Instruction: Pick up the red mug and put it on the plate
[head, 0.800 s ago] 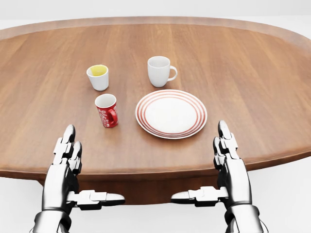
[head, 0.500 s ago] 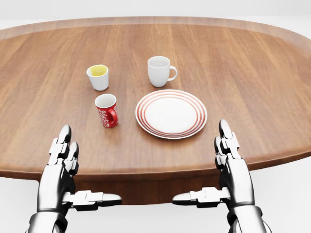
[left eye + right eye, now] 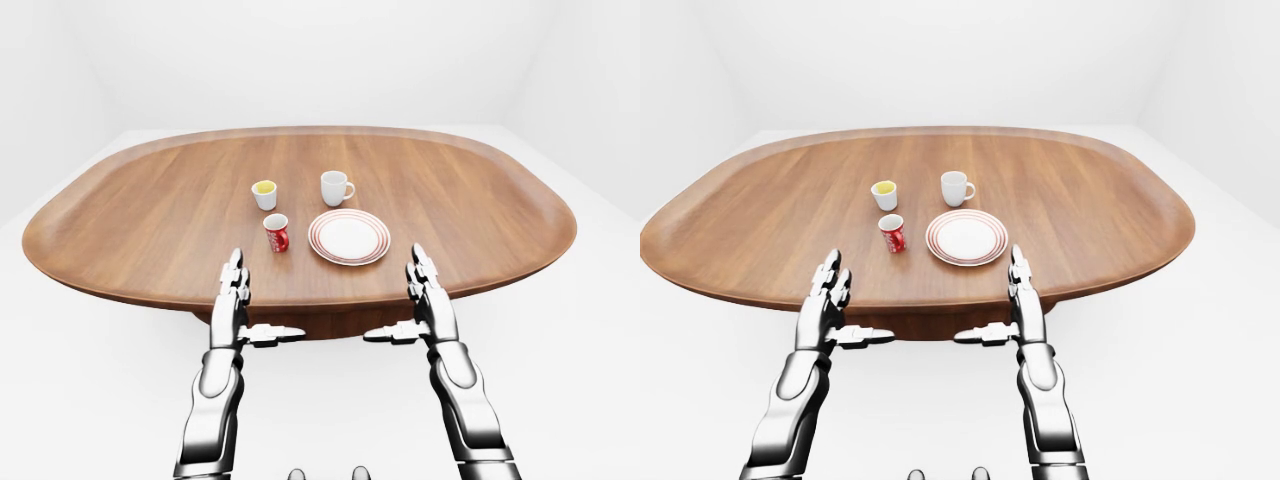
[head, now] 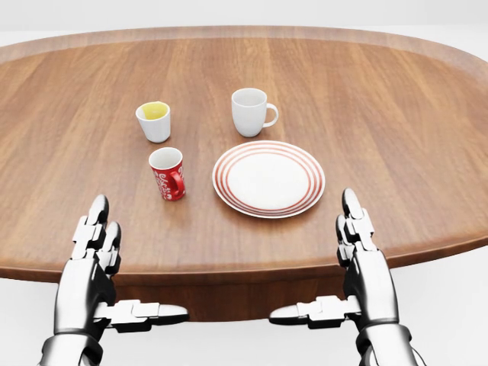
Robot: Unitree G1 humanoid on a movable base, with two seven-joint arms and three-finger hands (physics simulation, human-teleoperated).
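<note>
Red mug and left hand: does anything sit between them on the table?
No. In the head view only bare wooden table lies between the red mug and the open left hand.

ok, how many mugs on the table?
3. Red mug just left of the plate; white mug above the plate; small white cup with yellow inside above the red one. None look hidden.

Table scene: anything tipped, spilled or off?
Nothing stands out. The red mug, white mug and yellow-lined cup stand upright beside the empty plate; both hands, left hand and right hand, are open.
</note>
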